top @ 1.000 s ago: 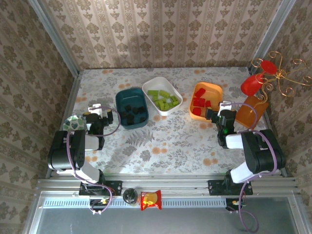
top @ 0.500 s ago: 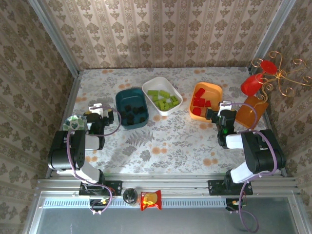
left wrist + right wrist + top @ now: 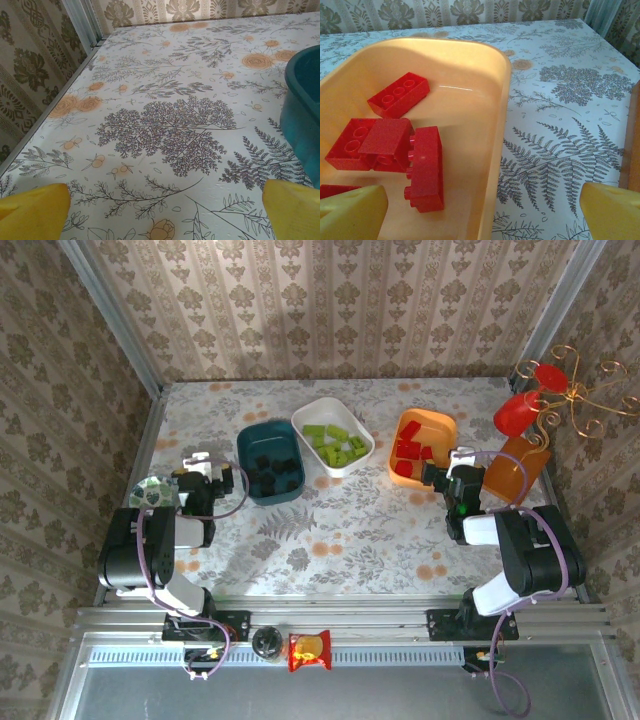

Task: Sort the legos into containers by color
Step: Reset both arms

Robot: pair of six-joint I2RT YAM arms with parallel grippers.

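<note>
Three containers stand in a row: a dark teal tub [image 3: 268, 445] holding black legos [image 3: 272, 474], a white tub [image 3: 316, 415] holding lime green legos [image 3: 335, 442], and an orange tub [image 3: 437, 425] holding red legos [image 3: 408, 452]. My left gripper [image 3: 222, 480] hovers above the table just left of the teal tub [image 3: 303, 107]; it is open [image 3: 162, 215] with only bare table between its yellow fingertips [image 3: 32, 210]. My right gripper [image 3: 436, 476] is open [image 3: 482, 215] over the near rim of the orange tub [image 3: 501, 105], with red legos [image 3: 425, 167] lying inside.
An amber translucent box [image 3: 512, 470] stands right of the right gripper, its edge [image 3: 635, 142] close by. A red ornament on a gold wire stand [image 3: 520, 410] is at the back right. A small patterned bowl [image 3: 150, 492] sits at the left edge. A snack packet [image 3: 309, 650] lies on the front rail.
</note>
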